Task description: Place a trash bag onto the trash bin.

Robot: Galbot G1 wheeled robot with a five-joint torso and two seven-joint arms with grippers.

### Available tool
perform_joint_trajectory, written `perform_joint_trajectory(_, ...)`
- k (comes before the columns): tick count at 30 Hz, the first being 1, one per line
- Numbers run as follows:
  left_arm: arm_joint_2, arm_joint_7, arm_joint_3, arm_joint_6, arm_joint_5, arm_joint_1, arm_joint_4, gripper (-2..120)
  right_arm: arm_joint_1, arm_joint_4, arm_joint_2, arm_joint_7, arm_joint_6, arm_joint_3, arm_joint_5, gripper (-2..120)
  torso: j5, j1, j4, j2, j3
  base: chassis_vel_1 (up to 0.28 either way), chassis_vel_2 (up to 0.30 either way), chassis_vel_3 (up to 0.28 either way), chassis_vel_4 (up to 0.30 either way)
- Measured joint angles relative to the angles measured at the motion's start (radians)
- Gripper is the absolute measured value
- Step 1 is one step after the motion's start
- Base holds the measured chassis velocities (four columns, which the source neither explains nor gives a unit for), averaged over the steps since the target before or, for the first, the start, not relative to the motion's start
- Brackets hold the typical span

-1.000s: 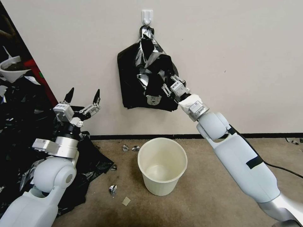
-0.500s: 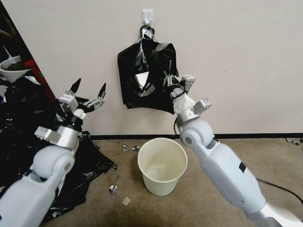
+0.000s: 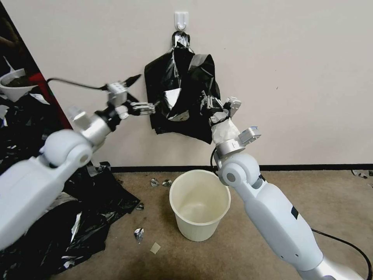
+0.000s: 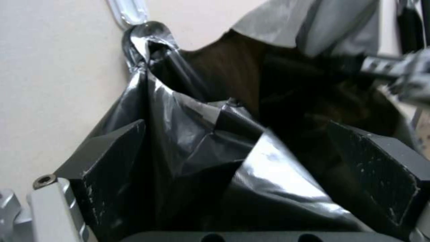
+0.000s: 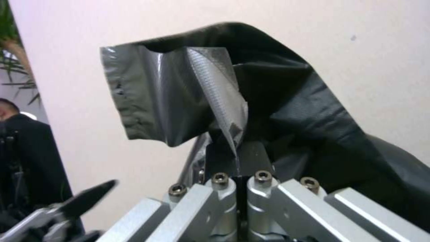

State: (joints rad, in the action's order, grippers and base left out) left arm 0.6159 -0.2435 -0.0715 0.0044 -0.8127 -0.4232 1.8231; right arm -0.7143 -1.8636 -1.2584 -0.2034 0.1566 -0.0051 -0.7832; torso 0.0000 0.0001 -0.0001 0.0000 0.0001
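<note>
Tool work is going on at the wall: the right tool [image 3: 215, 104] is pinching the right-hand edge of the trash bag [image 3: 182, 99], its two fingers pressed flat together on a fold of the thin black film, as the right wrist view shows with the glossy flap standing up just above the closed tips. The bag is hanging by its gathered top from a white wall hook [image 3: 181, 20], well above the trash bin [image 3: 200, 204], which is standing upright and unlined on the carpet [image 3: 252, 241] directly below. Holding the edge out from the wall is probably meant to separate one layer and keep the mouth from collapsing.

The left tool [image 3: 144, 97] is reaching in from the other side with its dark fingers spread wide, and in the left wrist view they are straddling crumpled plastic without yet closing on it. Judging from this, the second grip is meant for the opposite edge, so both arms can pull the bag open to the bin's width. Loose black sheeting [image 3: 77, 217] is lying on the floor by the left arm, apart from the bin.
</note>
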Motion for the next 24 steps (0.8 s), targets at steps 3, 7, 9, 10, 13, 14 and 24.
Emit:
perform_joint_trajectory(3,0.015,-0.005,-0.019,0.015,0.009,0.023,-0.008,100,-0.007,-0.007,0.002,0.014,-0.001,0.003,0.007,0,0.0000,0.000,0.0000,0.000,0.000,0.000,0.000,0.000,0.000)
perform_joint_trajectory(7,0.038,-0.035,-0.040,0.040,0.049,0.029,-0.016,100,-0.018,-0.011,0.008,0.033,-0.003,0.004,0.028,0,0.0000,0.000,0.0002,0.000,0.000,0.000,0.000,0.000,0.000)
perform_joint_trajectory(9,0.047,-0.036,-0.042,0.043,0.065,0.028,-0.021,100,-0.019,-0.012,0.007,0.037,-0.004,0.004,0.032,0,0.0000,0.000,0.0002,0.000,0.000,0.000,0.000,0.000,0.000)
perform_joint_trajectory(10,0.055,-0.036,-0.043,0.045,0.081,0.025,-0.026,100,-0.020,-0.011,0.007,0.039,-0.004,0.004,0.035,0,0.0000,0.000,0.0000,0.000,0.000,0.000,0.000,0.000,0.000)
perform_joint_trajectory(13,0.077,-0.031,-0.044,0.048,0.114,0.020,-0.043,99,-0.021,-0.012,0.004,0.044,-0.004,0.003,0.039,0,0.0000,0.000,0.0001,0.000,0.000,0.000,0.000,0.000,0.000)
perform_joint_trajectory(14,0.087,-0.022,-0.046,0.048,0.123,0.019,-0.051,97,-0.022,-0.013,0.002,0.046,-0.005,0.002,0.041,0,-0.0001,0.000,0.0001,0.000,0.000,0.000,0.000,0.000,0.000)
perform_joint_trajectory(24,0.132,-0.029,-0.067,0.081,0.155,0.030,-0.100,63,-0.024,-0.015,-0.021,0.054,-0.009,-0.007,0.058,0,0.0000,0.000,0.0000,0.000,0.000,0.000,0.000,0.000,0.000)
